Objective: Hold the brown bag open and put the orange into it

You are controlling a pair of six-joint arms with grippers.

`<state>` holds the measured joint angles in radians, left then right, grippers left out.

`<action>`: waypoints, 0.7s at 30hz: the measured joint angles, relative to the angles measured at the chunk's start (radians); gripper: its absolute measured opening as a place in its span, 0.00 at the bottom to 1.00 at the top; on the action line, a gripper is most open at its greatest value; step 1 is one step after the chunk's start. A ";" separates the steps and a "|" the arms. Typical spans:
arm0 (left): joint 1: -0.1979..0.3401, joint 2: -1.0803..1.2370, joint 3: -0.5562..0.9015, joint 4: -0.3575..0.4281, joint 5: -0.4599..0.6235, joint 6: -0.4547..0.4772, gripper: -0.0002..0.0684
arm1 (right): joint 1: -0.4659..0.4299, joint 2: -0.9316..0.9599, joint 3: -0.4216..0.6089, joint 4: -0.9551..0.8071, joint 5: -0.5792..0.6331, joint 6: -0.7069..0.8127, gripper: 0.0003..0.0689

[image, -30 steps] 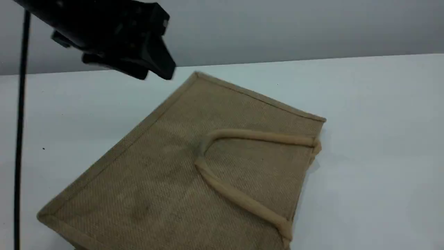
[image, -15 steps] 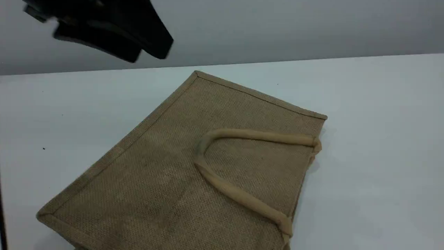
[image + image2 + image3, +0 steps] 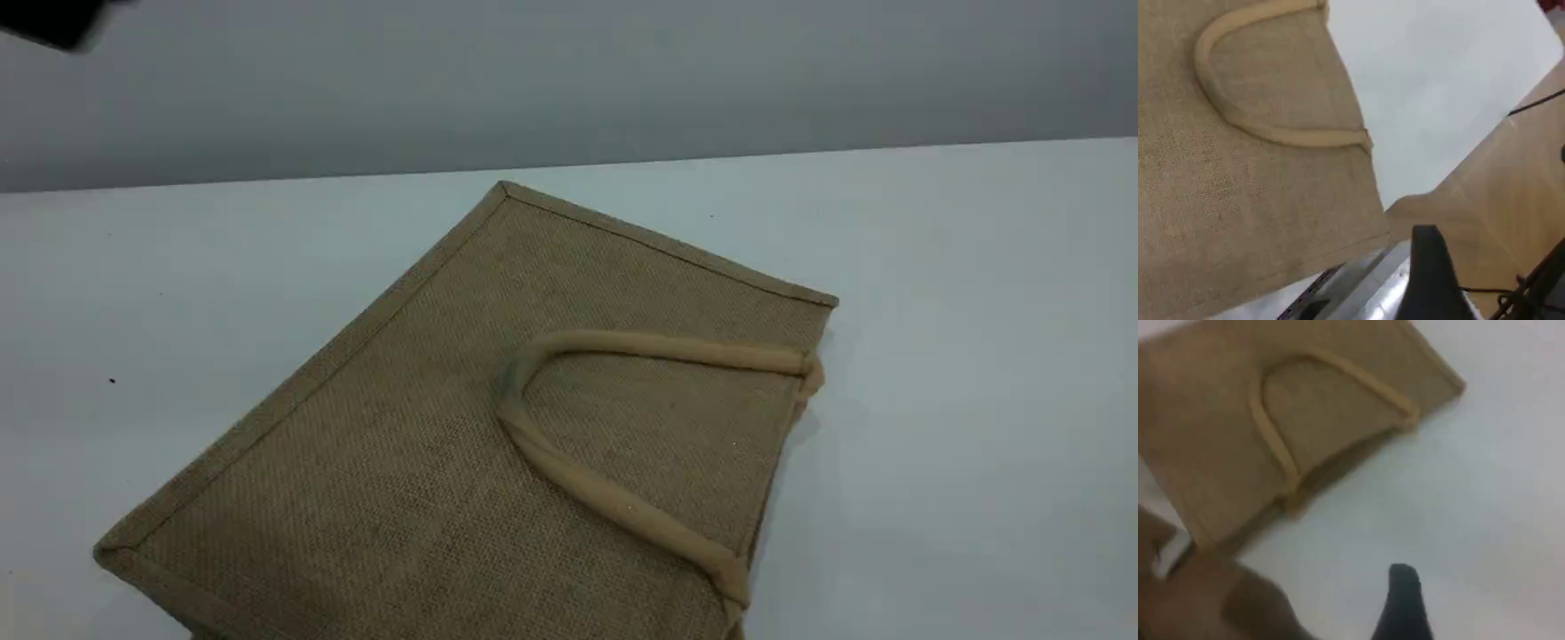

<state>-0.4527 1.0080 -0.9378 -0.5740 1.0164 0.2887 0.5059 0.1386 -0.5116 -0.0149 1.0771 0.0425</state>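
The brown bag (image 3: pixel 498 427) lies flat and closed on the white table (image 3: pixel 960 356). One beige handle (image 3: pixel 605 498) is folded back over its top face, and the mouth edge faces right. The bag (image 3: pixel 1238 187) fills the left of the left wrist view, and the bag (image 3: pixel 1291 420) sits upper left in the right wrist view. The orange is out of view. My left gripper (image 3: pixel 1431 287) shows one dark fingertip beyond the bag's corner, off the table edge. My right gripper (image 3: pixel 1405 603) shows one fingertip over bare table with nothing by it. A dark scrap of the left arm (image 3: pixel 44 22) sits at the scene's top left corner.
The table's metal edge (image 3: pixel 1358 287) runs under the left fingertip, with wooden floor (image 3: pixel 1498 200) and cables beyond it. The grey wall (image 3: pixel 622 80) stands behind the table. A blurred brown patch (image 3: pixel 1205 600) fills the right wrist view's lower left.
The left arm has risen and pulled away to the upper left, almost out of the scene view. The bag has stayed flat where it was.
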 joint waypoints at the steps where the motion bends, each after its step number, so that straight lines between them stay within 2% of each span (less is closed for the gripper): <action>1: 0.000 -0.031 0.016 0.000 0.001 -0.008 0.61 | 0.000 -0.034 0.003 0.002 -0.008 0.000 0.69; 4: 0.000 -0.143 0.055 0.008 0.005 -0.042 0.61 | 0.000 -0.115 0.004 0.002 -0.014 0.000 0.69; 8: 0.000 -0.311 0.111 0.077 0.005 -0.097 0.61 | 0.000 -0.141 0.004 -0.003 -0.014 0.005 0.69; 13: 0.000 -0.515 0.176 0.217 0.006 -0.184 0.61 | 0.000 -0.140 0.005 -0.007 -0.013 0.009 0.69; 21: 0.000 -0.767 0.315 0.504 0.048 -0.324 0.61 | 0.000 -0.139 0.005 -0.007 -0.013 0.008 0.69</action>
<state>-0.4527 0.2408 -0.6224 -0.0700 1.0640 -0.0353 0.5059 0.0000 -0.5071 -0.0215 1.0640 0.0508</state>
